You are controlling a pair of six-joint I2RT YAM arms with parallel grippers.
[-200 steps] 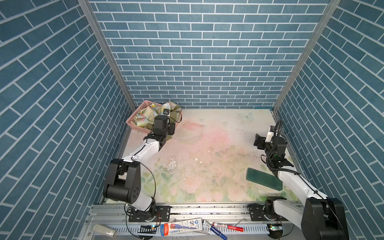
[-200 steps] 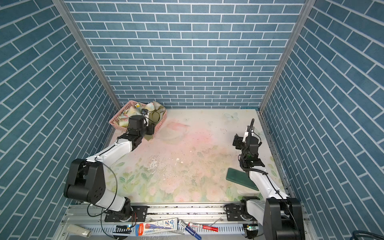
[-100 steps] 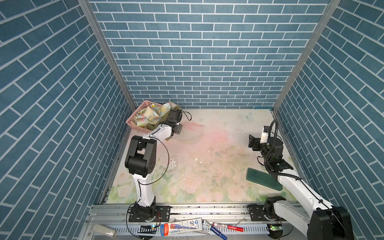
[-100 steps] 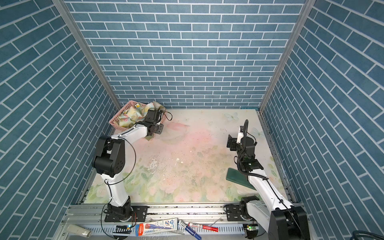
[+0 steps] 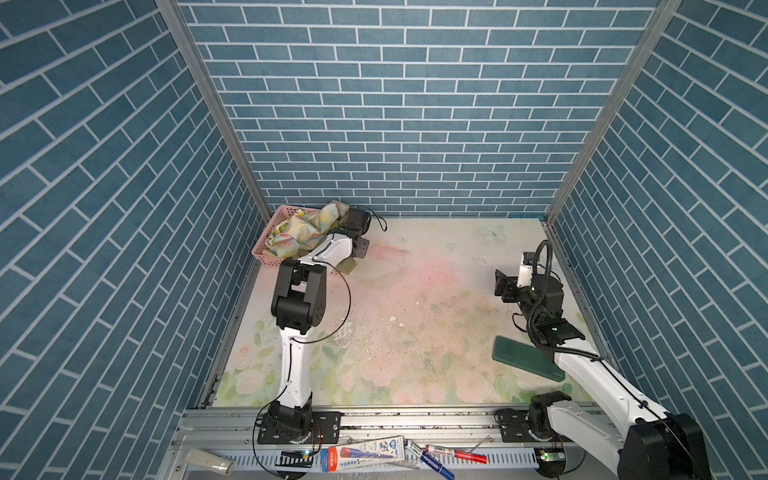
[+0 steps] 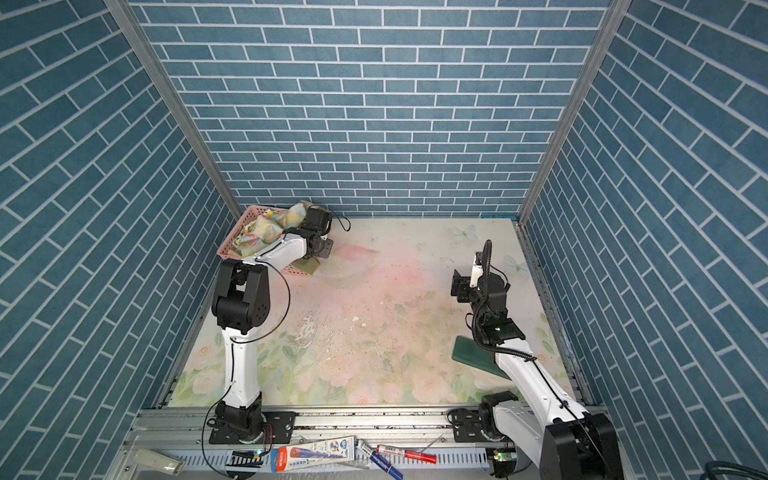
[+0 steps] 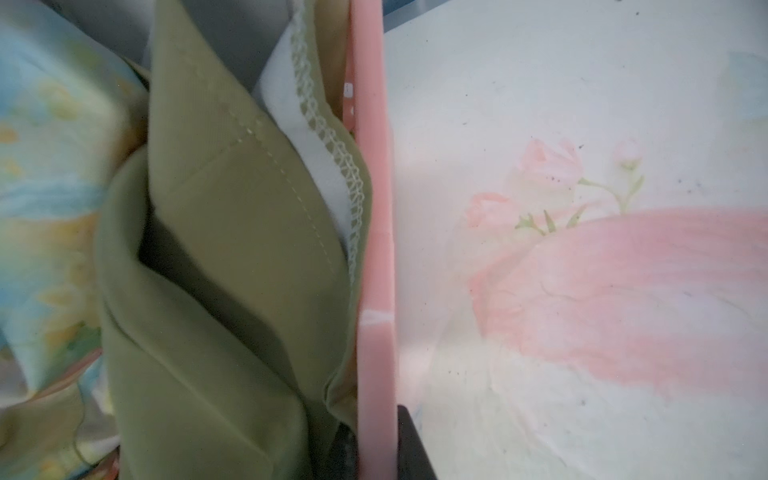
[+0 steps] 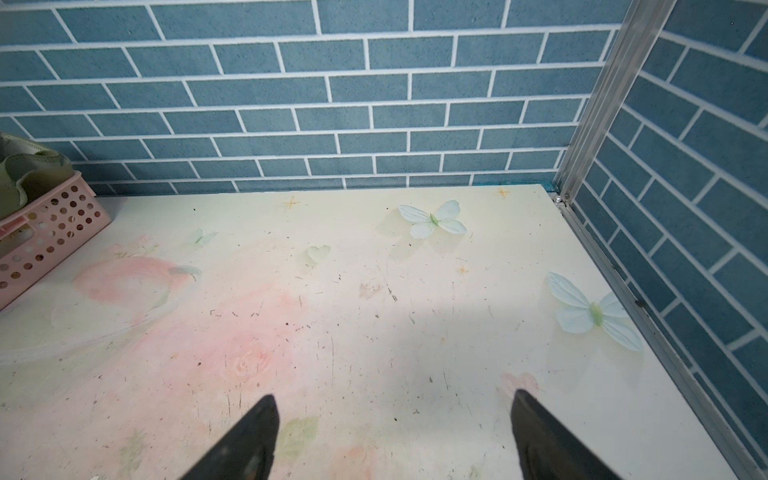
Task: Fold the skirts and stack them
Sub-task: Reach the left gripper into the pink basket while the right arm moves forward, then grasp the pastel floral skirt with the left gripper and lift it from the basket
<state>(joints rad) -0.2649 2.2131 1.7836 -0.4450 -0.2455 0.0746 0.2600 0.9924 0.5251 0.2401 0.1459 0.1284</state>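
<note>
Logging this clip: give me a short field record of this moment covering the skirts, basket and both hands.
skirts: olive skirt and floral skirt bunched in the pink basket, far left corner; none folded
left hand: at the basket rim beside the olive skirt; grip unclear
right hand: open, holding nothing, over the table
other: dark green block flat on the table by the right arm

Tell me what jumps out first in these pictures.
The pink basket in the far left corner of the table, overflowing with a pastel floral skirt and an olive green skirt, with the left arm bent over it. Next, the dark green block, flat near the front right. The right gripper hangs open above the table.
</note>
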